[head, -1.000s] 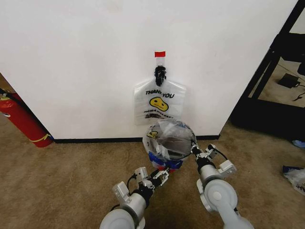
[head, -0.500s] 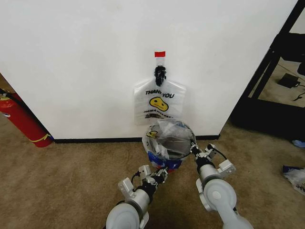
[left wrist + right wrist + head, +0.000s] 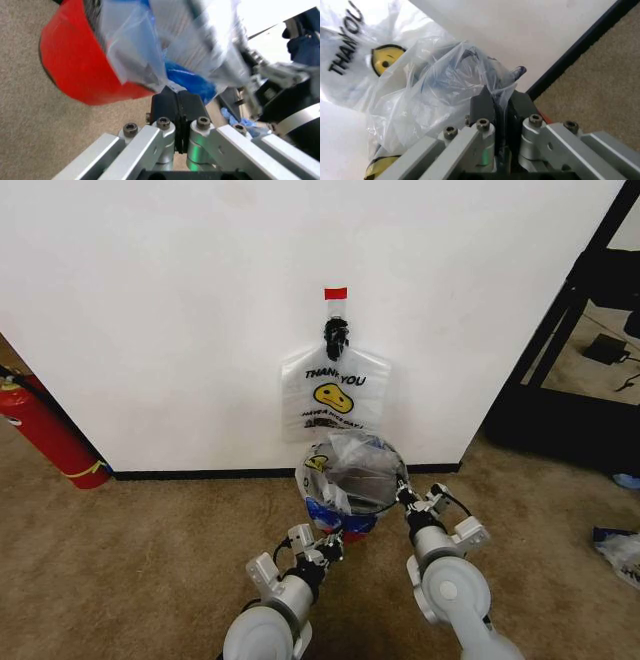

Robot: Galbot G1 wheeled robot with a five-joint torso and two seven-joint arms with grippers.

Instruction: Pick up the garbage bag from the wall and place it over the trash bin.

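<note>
Silver left claw (image 3: 326, 549) sits low at the near side of the trash bin (image 3: 347, 528), fingers closed with a pinch of the garbage bag (image 3: 352, 470) edge between them, just under a blue patch by the bin's red base. Right claw (image 3: 404, 496) is at the bin's rim on the other side, fingers nearly together, clamping a fold of the same bag. Bag is draped over the bin's mouth, between the two claws. Beyond both claws, a flat same-print bag (image 3: 335, 395) hangs from a black hook (image 3: 335, 336) on the wall (image 3: 180, 320), red tape strip (image 3: 335, 293) above it. Fire extinguisher (image 3: 48, 430) far off beyond the left claw. Floor is tan carpet (image 3: 150, 560).
</note>
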